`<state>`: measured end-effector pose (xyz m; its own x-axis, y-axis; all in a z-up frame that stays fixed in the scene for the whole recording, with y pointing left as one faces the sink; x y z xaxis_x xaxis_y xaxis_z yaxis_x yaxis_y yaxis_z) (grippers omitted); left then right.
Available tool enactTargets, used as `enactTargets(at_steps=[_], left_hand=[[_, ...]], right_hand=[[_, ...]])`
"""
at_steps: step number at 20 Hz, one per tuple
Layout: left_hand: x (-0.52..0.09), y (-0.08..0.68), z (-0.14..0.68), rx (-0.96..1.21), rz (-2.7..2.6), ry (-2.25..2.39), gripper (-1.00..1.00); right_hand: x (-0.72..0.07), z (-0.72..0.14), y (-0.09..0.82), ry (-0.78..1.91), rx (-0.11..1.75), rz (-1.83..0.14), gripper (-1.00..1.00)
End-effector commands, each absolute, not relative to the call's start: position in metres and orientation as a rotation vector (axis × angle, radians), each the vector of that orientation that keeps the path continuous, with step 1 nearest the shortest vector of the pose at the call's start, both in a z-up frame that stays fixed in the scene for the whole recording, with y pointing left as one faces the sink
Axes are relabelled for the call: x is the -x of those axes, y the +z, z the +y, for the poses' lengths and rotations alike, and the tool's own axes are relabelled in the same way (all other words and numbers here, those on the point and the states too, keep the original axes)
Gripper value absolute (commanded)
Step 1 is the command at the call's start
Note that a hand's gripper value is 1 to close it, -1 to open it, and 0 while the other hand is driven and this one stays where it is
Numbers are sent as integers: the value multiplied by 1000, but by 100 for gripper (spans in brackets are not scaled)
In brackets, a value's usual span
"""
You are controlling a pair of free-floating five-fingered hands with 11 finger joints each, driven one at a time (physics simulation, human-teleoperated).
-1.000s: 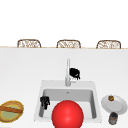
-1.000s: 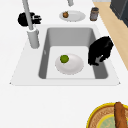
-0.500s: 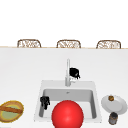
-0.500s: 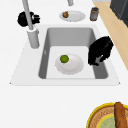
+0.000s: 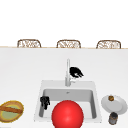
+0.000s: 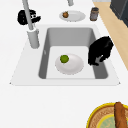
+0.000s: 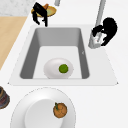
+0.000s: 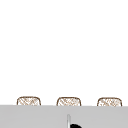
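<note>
My right hand [image 5: 75, 72] is at the faucet [image 5: 68, 72], just right of its stem, fingers curled round it; in the right side view the right hand [image 7: 107, 29] reaches across the stem [image 7: 98, 17]. My left hand [image 5: 45, 101] hangs over the left part of the sink [image 5: 50, 83] with relaxed fingers pointing down, holding nothing. In the basin lies a white plate [image 6: 72, 67] with a green lime [image 6: 64, 59] on it. A big red ball [image 5: 67, 115] covers the sink's front in the front view.
A patterned, yellow-rimmed plate with a brown stick-shaped food stands on the counter at the left. At the right are a white plate [image 5: 118, 106] with a small brown fruit [image 5: 111, 98] and a dark jar [image 5: 113, 117]. Chair backs [image 5: 68, 43] line the far edge.
</note>
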<state>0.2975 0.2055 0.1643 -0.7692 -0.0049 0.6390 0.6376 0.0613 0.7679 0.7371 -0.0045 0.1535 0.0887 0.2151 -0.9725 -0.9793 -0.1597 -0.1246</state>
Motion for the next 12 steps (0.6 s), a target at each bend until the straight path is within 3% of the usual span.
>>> enactTargets(at_steps=[1, 12], left_hand=[[-297, 164, 205, 629, -1865, -1757, 0], [-297, 164, 205, 629, -1865, -1757, 0]], right_hand=[[-740, -14, 161, 1402, 1110, 819, -100], [-741, -31, 169, 1509, 885, 680, -100]])
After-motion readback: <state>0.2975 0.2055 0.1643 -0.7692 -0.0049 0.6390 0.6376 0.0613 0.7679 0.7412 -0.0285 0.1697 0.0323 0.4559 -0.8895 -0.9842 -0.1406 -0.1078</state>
